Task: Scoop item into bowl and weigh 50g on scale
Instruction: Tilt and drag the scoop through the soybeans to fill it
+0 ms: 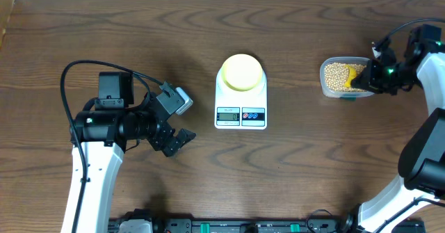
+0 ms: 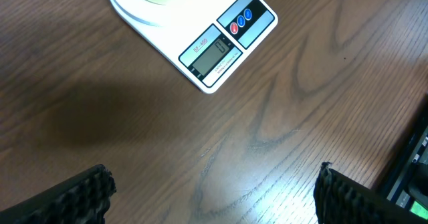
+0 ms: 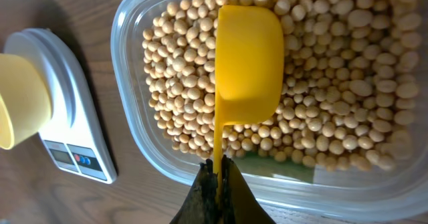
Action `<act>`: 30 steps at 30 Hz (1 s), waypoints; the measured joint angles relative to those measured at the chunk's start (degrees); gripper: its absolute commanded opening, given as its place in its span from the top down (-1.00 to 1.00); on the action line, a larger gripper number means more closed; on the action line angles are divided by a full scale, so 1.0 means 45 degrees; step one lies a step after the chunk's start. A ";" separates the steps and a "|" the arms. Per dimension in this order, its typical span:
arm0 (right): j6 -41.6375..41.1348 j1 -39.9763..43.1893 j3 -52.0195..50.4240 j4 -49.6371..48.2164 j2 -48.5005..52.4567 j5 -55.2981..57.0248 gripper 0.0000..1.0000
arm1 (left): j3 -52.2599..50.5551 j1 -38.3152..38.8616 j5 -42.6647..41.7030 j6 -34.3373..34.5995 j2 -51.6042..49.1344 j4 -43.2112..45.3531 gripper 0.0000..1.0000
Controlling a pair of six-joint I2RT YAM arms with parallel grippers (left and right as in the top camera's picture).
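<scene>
Two arms work at a dark, wood-grained worktop whose far edge meets a pale strip. The white scale sits at centre, the pale yellow bowl on its platform. Well apart, on the right arm's side, a clear tub holds the beans. The right pincer is clamped on the handle of a yellow scoop, whose cup rests on the beans. The left pincer hangs wide open and empty over bare wood near the scale's front.

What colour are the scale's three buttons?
The buttons are one red, two blue; clearest in the left wrist view.
</scene>
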State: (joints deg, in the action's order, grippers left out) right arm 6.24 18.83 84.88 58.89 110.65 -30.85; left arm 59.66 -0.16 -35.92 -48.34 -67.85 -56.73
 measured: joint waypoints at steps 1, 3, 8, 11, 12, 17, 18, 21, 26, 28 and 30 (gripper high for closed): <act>0.0005 0.0136 0.0000 0.0000 0.0053 -0.0238 0.98 | 0.0000 0.0000 0.0000 0.0000 0.0000 0.0000 -0.96; 0.0005 0.0413 0.0000 0.0005 0.0107 -0.0704 0.98 | 0.0000 0.0000 0.0000 0.0000 0.0000 0.0000 -0.96; 0.0010 0.1205 0.0000 0.0087 0.0117 -0.1943 0.98 | 0.0000 0.0000 0.0000 0.0000 0.0005 0.0000 -0.96; 0.0102 0.1593 0.0000 0.0277 0.0117 -0.2341 0.99 | 0.0000 0.0000 0.0000 0.0000 0.0005 0.0000 -0.96; 0.0170 0.1666 0.0000 0.0335 0.0117 -0.2487 0.98 | 0.0000 0.0000 0.0000 0.0000 0.0005 0.0000 -0.96; 0.0641 0.2132 0.0000 0.0821 0.0117 -0.3002 0.98 | 0.0000 0.0000 0.0000 0.0000 0.0005 0.0000 -0.96; 0.0753 0.2200 0.0000 0.0918 0.0117 -0.3075 0.98 | 0.0000 0.0000 0.0000 0.0000 0.0000 -0.0005 -0.96; 0.0947 0.2356 0.0000 0.1156 0.0117 -0.3245 0.98 | 0.0000 0.0000 0.0000 0.0000 0.0005 0.0000 -0.96; 0.1224 0.2705 0.0000 0.1394 0.0117 -0.3798 0.98 | 0.0000 0.0000 0.0000 0.0000 0.0005 0.0000 -0.96; 0.1277 0.2846 0.0000 0.1438 0.0117 -0.3939 0.98 | 0.0000 0.0000 0.0000 0.0000 0.0005 0.0000 -0.96; 0.1321 0.3021 0.0000 0.1486 0.0117 -0.4085 0.98 | 0.0000 0.0000 0.0000 0.0000 0.0005 0.0000 -0.96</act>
State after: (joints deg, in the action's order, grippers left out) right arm 12.19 32.42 84.88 65.58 111.18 -49.23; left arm 59.66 -0.16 -35.92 -48.34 -67.83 -56.73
